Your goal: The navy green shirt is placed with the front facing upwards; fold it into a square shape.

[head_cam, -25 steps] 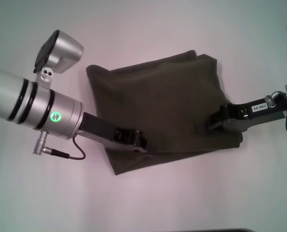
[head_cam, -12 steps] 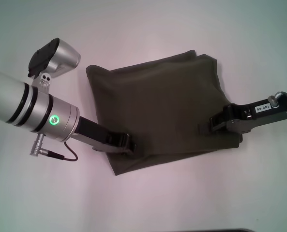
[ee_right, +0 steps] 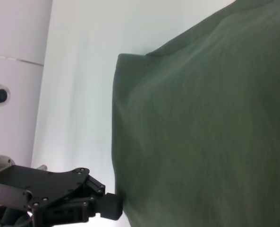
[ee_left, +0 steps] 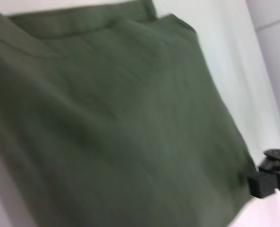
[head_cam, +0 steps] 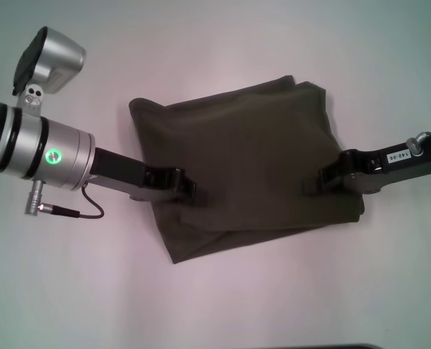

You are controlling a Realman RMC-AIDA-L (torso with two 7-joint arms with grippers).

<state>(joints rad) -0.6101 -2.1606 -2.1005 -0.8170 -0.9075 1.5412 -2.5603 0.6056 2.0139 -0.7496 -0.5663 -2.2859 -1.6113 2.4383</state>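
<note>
The navy green shirt lies folded in a rough square in the middle of the white table, plain olive side up, with a lower layer sticking out along its near edge. No lettering or collar shows. My left gripper sits low at the shirt's left edge, shut and holding nothing. At the right edge my right gripper rests over the cloth, also shut. The left wrist view shows the shirt and the right gripper beyond it. The right wrist view shows the shirt and the left gripper beside its edge.
The white table surrounds the shirt on all sides. A dark strip marks the table's near edge. A cable hangs from the left wrist.
The left arm has drawn back to the left and away from the shirt's near-left corner. The right gripper has slid a little to the right. The shirt has not moved.
</note>
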